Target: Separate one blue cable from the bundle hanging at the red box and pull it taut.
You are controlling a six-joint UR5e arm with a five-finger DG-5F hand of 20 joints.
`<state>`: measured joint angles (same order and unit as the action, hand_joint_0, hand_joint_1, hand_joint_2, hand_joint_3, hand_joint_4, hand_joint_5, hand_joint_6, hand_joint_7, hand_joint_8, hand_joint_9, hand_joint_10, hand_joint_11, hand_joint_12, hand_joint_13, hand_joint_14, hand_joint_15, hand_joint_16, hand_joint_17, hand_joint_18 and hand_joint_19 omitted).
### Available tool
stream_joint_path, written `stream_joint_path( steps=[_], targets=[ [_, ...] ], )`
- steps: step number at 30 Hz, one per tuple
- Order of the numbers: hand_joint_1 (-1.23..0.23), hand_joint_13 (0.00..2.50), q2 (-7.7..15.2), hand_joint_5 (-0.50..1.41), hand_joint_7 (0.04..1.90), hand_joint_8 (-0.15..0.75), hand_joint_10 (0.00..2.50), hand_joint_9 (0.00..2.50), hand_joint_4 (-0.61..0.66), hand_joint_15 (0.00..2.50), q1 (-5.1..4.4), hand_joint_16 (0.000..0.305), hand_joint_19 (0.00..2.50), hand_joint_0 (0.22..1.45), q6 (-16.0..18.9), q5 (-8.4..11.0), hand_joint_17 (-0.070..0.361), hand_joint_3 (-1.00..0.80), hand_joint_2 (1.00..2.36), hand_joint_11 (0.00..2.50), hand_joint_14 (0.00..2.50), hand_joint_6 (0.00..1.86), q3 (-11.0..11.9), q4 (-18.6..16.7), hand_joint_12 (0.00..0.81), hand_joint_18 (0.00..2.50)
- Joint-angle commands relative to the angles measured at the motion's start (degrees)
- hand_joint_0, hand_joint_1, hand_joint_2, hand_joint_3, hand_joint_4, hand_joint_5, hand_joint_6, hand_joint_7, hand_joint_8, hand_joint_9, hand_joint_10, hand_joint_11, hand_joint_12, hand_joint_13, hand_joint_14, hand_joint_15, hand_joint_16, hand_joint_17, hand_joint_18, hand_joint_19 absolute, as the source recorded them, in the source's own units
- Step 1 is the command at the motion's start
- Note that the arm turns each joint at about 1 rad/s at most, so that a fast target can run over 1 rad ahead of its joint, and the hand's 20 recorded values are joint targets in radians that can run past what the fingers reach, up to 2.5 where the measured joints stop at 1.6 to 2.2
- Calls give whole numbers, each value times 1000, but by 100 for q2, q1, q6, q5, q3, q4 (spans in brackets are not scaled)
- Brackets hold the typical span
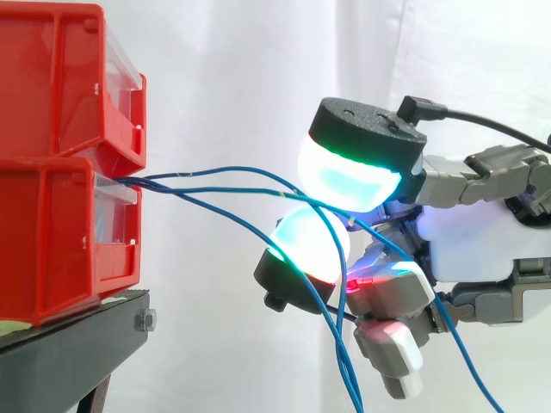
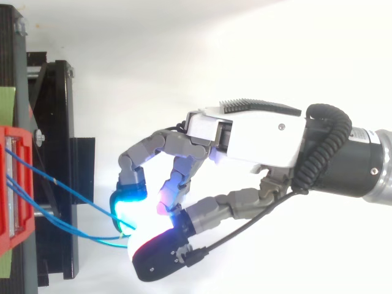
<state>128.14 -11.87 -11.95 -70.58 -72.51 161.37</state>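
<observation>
Blue cables (image 1: 164,181) are seen leaving the gap between two stacked red bins (image 1: 52,129) at the left of the side view. They fan out to the right in gentle curves rather than straight lines. At least one blue cable (image 1: 225,169) arcs over to the hand (image 1: 473,241) and passes between two curled fingertips (image 1: 353,176), whose thick pads glow white and cyan with a green rim. Whether any of the strands is actually gripped cannot be told. Other strands cross the front of the lower pad and hang down below the hand, out of the bottom of the view.

From above, the cables are shown running from the bins (image 2: 12,184) at the left edge across to the glowing pads, where they meet the hand (image 2: 257,135), which reaches in from the right. The bins are carried on a black stand (image 1: 60,353). A white curtain (image 1: 232,69) is hung behind everything.
</observation>
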Motion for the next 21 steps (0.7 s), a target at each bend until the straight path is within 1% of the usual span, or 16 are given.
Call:
stream_joint_path(
  steps=[1, 9, 14, 19, 21],
  targets=[
    [-741, 1187, 1, -168, 1153, 361, 21, 1205, 155, 740, 1, 47, 697, 660, 0, 0, 106, -372, 1011, 1206, 24, 794, 0, 0, 413, 1025],
    [-819, 1172, 1, -176, 1165, 362, 24, 1178, 139, 736, 1, 47, 690, 682, 0, 0, 105, -337, 1013, 1195, 23, 809, 0, 0, 411, 1010],
    [-850, 1154, -8, -183, 1134, 353, 22, 1158, 133, 728, 1, 47, 682, 702, 0, 0, 106, -349, 1012, 1208, 24, 822, 0, 0, 407, 998],
    [-901, 1136, 1, -186, 1139, 349, 23, 1137, 130, 717, 1, 47, 668, 735, 0, 0, 106, -403, 1007, 1187, 23, 826, 0, 0, 404, 977],
    [-918, 1119, 1, -188, 1119, 343, 22, 1111, 129, 722, 1, 47, 654, 755, 0, 0, 106, -469, 1003, 1177, 23, 829, 0, 0, 396, 965]
  ],
)
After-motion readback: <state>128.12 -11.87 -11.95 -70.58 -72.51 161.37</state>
